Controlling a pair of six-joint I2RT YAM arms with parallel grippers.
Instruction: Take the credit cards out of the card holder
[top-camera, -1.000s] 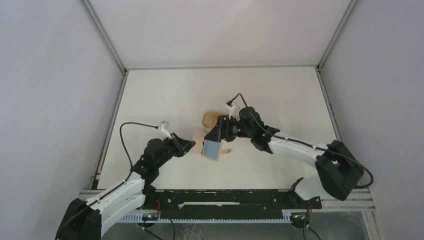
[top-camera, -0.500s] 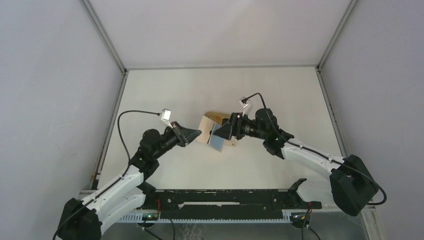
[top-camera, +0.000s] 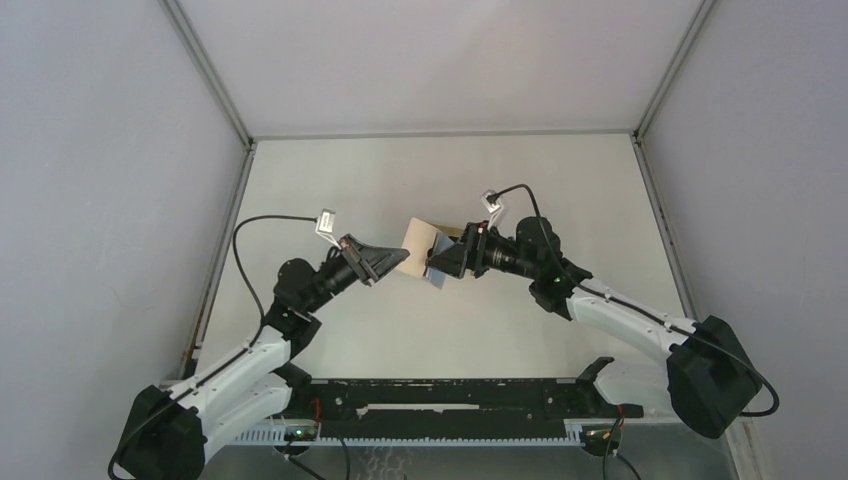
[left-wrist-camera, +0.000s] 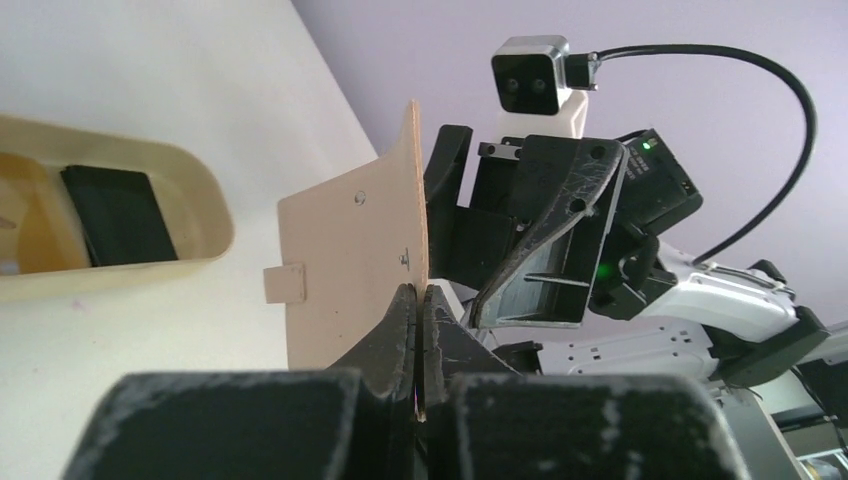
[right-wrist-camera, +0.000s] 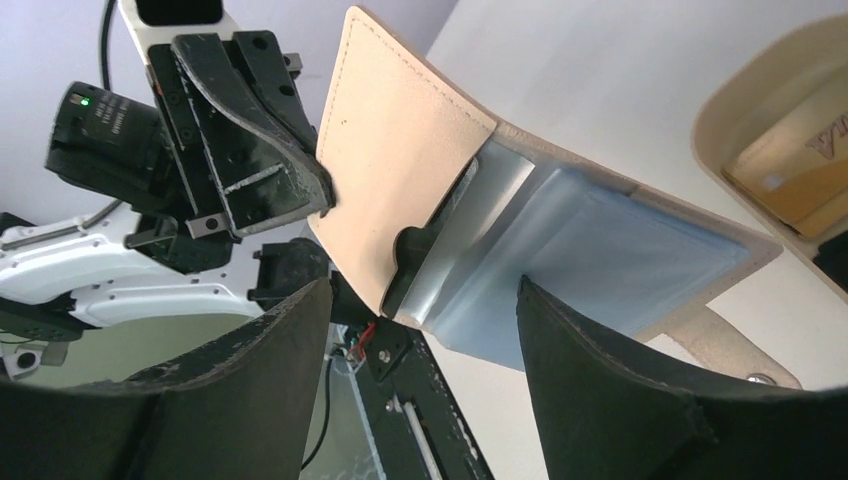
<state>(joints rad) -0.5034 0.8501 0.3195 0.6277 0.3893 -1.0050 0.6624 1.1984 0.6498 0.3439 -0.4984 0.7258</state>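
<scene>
The tan card holder (top-camera: 418, 241) hangs open above the table, held up by one flap. My left gripper (top-camera: 397, 262) is shut on that flap's edge; the left wrist view shows the fingers pinching the holder (left-wrist-camera: 350, 265) at its lower corner (left-wrist-camera: 420, 295). A light blue card (right-wrist-camera: 600, 262) sticks partly out of the holder's inner pocket (right-wrist-camera: 400, 160). My right gripper (right-wrist-camera: 425, 290) is open, its fingers wide apart on either side of the card's lower edge, not touching it. It faces the holder in the top view (top-camera: 441, 263). A black card (left-wrist-camera: 115, 215) lies in the tray.
A tan oval tray (left-wrist-camera: 205, 215) sits on the table just behind the holder. The right wrist view shows its rim (right-wrist-camera: 720, 120) and a gold card (right-wrist-camera: 790, 170) inside. In the top view the holder mostly hides it.
My left gripper has lifted the card holder off the table and moved it up and back. The right gripper has followed it, staying at the blue card.
</scene>
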